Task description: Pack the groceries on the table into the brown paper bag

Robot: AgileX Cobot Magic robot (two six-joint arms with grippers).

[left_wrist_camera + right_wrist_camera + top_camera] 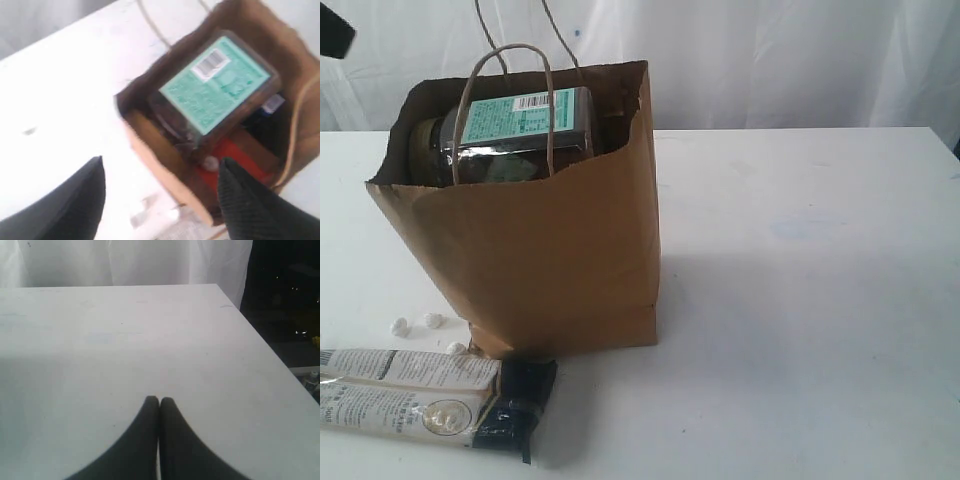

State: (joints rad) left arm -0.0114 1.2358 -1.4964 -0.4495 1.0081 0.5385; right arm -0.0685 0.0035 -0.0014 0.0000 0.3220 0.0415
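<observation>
The brown paper bag [560, 250] stands upright on the white table [800, 300]. Inside it, on top, a clear jar [515, 130] with a green label lies on its side, its yellowish lid [420, 145] toward the left. The left wrist view looks down into the bag [150, 150]: the jar [215, 85], something red-orange [235, 157] beneath it, and a small white-blue item [272, 104]. My left gripper [161, 160] hangs open and empty above the bag's rim. The long white-black twin packet [420, 395] lies on the table in front of the bag. My right gripper [159, 400] is shut, over bare table.
A few small white bits [420, 323] lie by the bag's base on the left. The bag's twine handles [510, 60] stick up above its opening. In the right wrist view the table's edge [265, 345] runs close by, with a dark drop beyond.
</observation>
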